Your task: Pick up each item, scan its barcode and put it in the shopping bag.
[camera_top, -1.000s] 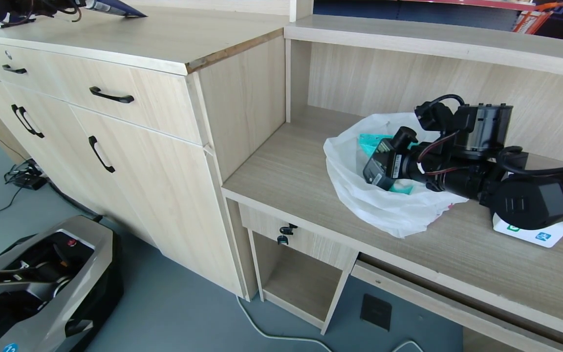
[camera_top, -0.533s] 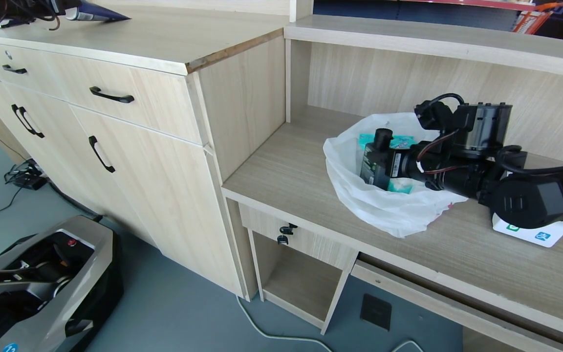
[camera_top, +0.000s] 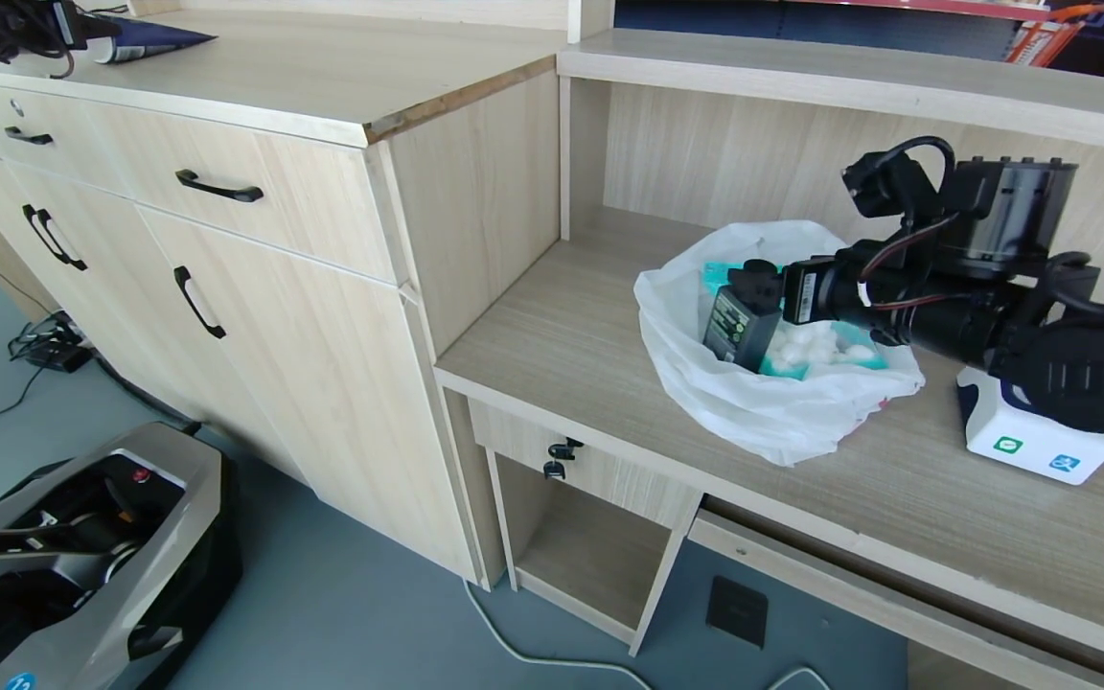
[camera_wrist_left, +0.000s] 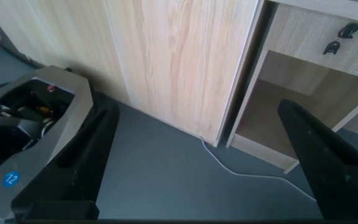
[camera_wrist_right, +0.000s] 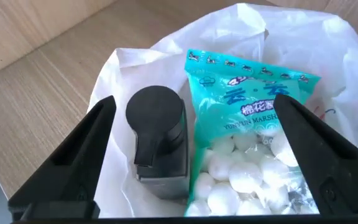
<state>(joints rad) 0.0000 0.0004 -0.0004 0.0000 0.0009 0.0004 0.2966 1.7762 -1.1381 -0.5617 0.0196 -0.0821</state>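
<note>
Dark bottle (camera_wrist_right: 160, 146) stands nearly upright inside the white shopping bag (camera_top: 753, 412), with a soft marshmallow packet (camera_wrist_right: 253, 130) touching it at three o'clock. It looks rigid and smooth-sided, so the flat body below the cap seems the surest hold. Right gripper (camera_wrist_right: 192, 107) hovers above, jaws spread wide. Left gripper (camera_wrist_left: 196, 109) hangs low, jaws likewise apart.

Matte black right arm (camera_top: 1069, 369), cylindrical wrist motor (camera_top: 1007, 206), looped black and red cables (camera_top: 897, 251), tapered black jaws
</note>
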